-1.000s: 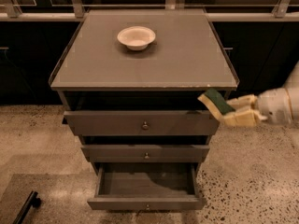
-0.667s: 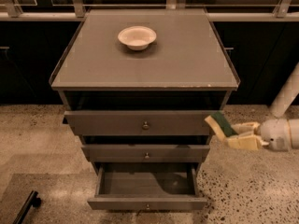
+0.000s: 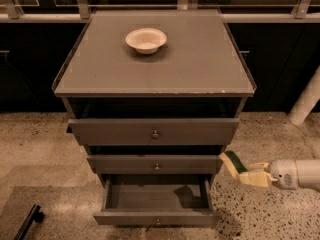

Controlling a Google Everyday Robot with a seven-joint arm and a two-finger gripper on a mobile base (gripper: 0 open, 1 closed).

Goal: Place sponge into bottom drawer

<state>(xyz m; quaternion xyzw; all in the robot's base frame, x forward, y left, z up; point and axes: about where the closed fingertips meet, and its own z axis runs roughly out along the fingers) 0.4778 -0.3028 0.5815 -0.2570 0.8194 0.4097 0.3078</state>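
gripping the sponge [image 3: 231, 163], the gripper [image 3: 244, 173] sits just right of the pulled-out bottom drawer [image 3: 156, 203].

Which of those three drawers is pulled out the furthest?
The bottom drawer: only its floor shows. The end effector, holding the sponge, hangs to its right.

My gripper [image 3: 244, 172], clamped on the sponge [image 3: 231, 161], hangs at lower right. At lower centre I see the bottom drawer [image 3: 156, 217] open, with free room inside. The middle drawer [image 3: 125, 164] overhangs its rear, and the bottom drawer's right wall stands between it and the gripper.
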